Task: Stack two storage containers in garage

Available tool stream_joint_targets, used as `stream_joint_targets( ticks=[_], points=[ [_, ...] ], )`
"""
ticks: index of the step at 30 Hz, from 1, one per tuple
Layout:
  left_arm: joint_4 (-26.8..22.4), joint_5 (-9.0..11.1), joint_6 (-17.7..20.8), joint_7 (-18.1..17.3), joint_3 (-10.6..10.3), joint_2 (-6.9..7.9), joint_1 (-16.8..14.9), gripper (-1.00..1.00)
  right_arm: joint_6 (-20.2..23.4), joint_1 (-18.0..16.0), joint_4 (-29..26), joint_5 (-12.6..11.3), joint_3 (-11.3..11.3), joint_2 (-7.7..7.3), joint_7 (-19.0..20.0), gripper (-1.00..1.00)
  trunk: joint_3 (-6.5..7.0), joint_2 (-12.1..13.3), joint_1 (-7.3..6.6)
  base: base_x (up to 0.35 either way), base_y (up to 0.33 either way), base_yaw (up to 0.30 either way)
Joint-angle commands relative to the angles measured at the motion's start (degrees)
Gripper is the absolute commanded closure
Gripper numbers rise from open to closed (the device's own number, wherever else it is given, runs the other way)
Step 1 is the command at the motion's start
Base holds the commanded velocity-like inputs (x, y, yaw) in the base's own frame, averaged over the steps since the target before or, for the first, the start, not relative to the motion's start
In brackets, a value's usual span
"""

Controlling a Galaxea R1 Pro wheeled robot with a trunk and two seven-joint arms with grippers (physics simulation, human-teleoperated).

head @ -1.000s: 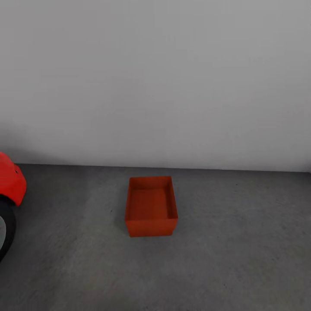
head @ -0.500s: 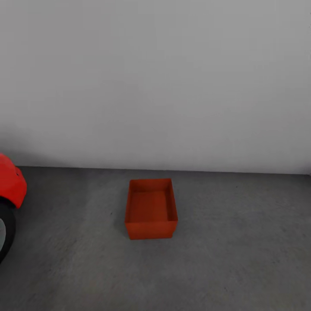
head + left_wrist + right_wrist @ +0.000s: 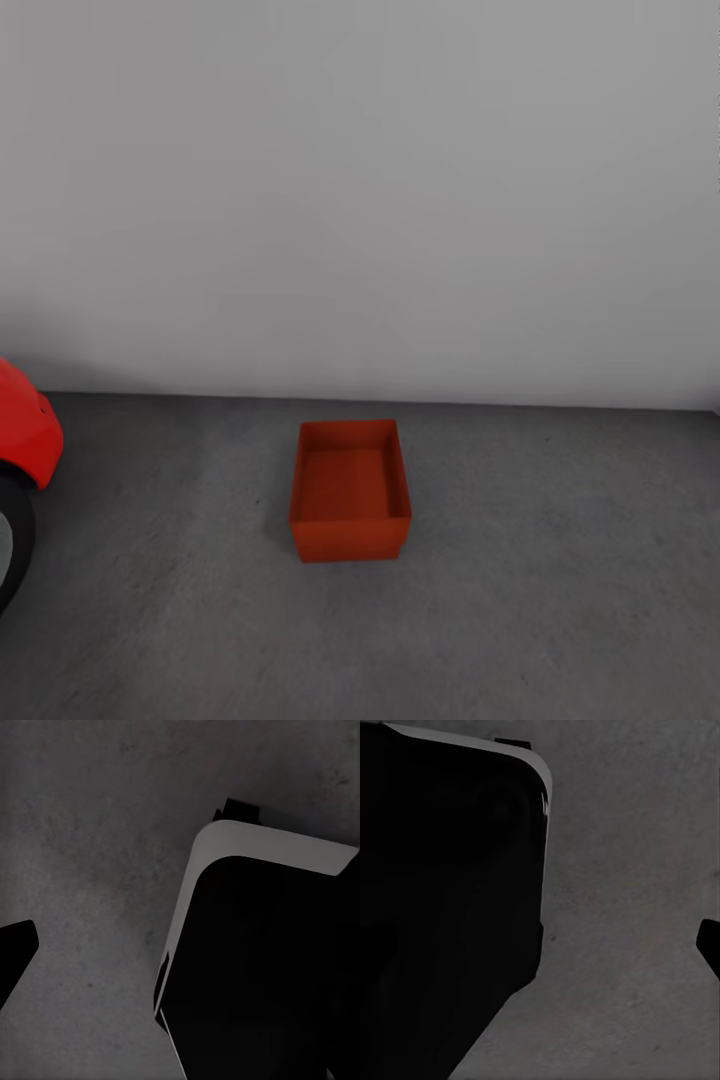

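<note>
One open orange-red bin [image 3: 350, 490] sits on the grey concrete floor [image 3: 550, 600] near the white wall [image 3: 360, 200], a red car [image 3: 25, 430] well left. Either hand's opening: cannot tell.

The red car [image 3: 28, 440] is cut by the head view's left edge, leaving a fender and part of a dark wheel [image 3: 12, 545]. In both wrist views a black, pale-edged body [image 3: 255, 960], perhaps the robot's base, hides the concrete floor [image 3: 90, 870] behind it
</note>
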Motion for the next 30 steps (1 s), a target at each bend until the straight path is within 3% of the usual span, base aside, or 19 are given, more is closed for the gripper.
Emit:
stream_joint_targets(
  ticks=[1,30],
  points=[
    [-0.02,0.4,0.17,0.15,-0.49,0.0,-0.03,-1.0,-0.07,-0.01,-0.03,-0.42,0.47,-0.04,-0.24,-1.0,0.05,-0.03,0.0,0.0,0.0,0.0],
    [-0.01,0.32,0.17,0.15,-0.49,0.01,-0.03,-1.0,-0.55,-0.01,-0.03,-0.38,0.51,0.12,-0.23,-1.0,2.7,-0.03,0.0,0.0,0.0,0.0]
  ],
)
